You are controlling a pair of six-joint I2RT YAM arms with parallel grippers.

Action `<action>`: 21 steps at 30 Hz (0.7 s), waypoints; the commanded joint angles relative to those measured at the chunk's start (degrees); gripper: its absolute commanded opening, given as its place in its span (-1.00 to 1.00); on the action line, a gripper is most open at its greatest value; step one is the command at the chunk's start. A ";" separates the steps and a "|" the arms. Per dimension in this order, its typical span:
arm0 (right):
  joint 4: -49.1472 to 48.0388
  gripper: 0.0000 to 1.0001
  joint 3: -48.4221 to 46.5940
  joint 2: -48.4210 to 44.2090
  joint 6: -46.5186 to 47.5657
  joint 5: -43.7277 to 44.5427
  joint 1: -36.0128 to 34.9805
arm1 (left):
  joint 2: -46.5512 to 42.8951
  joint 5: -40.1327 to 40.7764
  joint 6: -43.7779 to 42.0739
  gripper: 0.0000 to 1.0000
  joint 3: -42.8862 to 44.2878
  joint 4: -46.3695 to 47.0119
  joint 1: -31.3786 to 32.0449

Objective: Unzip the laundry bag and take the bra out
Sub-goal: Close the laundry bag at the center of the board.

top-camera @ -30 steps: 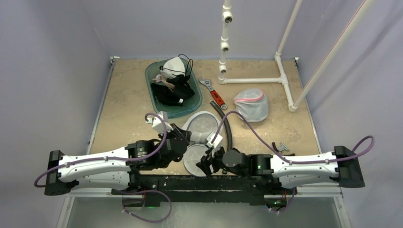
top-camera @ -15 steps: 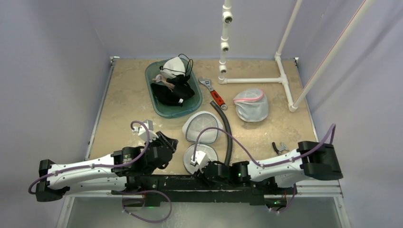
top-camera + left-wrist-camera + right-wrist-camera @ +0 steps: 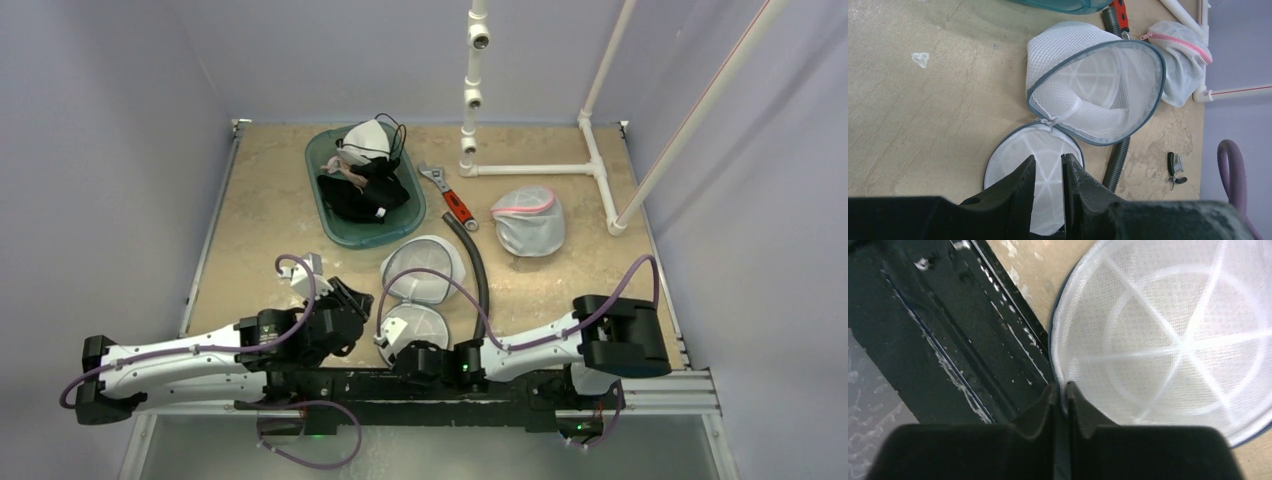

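The white mesh laundry bag [image 3: 425, 268] with grey trim lies unzipped in the middle of the table. Its round lid [image 3: 418, 325] is folded flat toward the front edge. Through the bag's [image 3: 1093, 95] open mouth only mesh shows. My right gripper [image 3: 1061, 386] is shut on the near rim of the lid [image 3: 1168, 345]. My left gripper [image 3: 1048, 159] hovers to the left of the lid [image 3: 1048, 150], its jaws a narrow gap apart with nothing between them. Black and white bras [image 3: 365, 165] are heaped in a teal tub [image 3: 325, 205] at the back.
A second mesh bag with a pink zipper [image 3: 528, 220] sits at the right. A red-handled wrench [image 3: 452, 200] and a black ribbed hose [image 3: 478, 270] lie beside the open bag. A white pipe frame [image 3: 530, 168] stands at the back right. A small black clip [image 3: 1174, 170] lies near the front.
My right arm came down toward the front edge and its jaws closed on the lid's rim. My left gripper let go of the bag, drew back left and opened slightly.
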State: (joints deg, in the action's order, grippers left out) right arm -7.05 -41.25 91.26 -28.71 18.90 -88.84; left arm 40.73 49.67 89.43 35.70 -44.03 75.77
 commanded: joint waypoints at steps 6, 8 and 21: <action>10.58 -1.00 -3.43 -3.38 -4.16 0.59 -0.01 | -2.68 2.01 0.92 -0.50 -0.34 -1.94 -0.18; 11.04 -1.00 -4.50 -5.96 -3.93 1.11 0.44 | -3.27 2.65 0.74 -0.51 0.12 -2.54 -0.14; 6.13 -1.00 -5.99 -22.95 0.99 -14.79 19.54 | -8.59 9.95 -8.57 -0.54 7.95 -5.52 -0.18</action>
State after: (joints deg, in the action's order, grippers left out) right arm 1.65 -46.37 72.42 -30.06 12.64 -76.44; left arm 33.12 55.02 85.69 39.88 -49.01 75.77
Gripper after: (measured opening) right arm 0.008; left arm 0.228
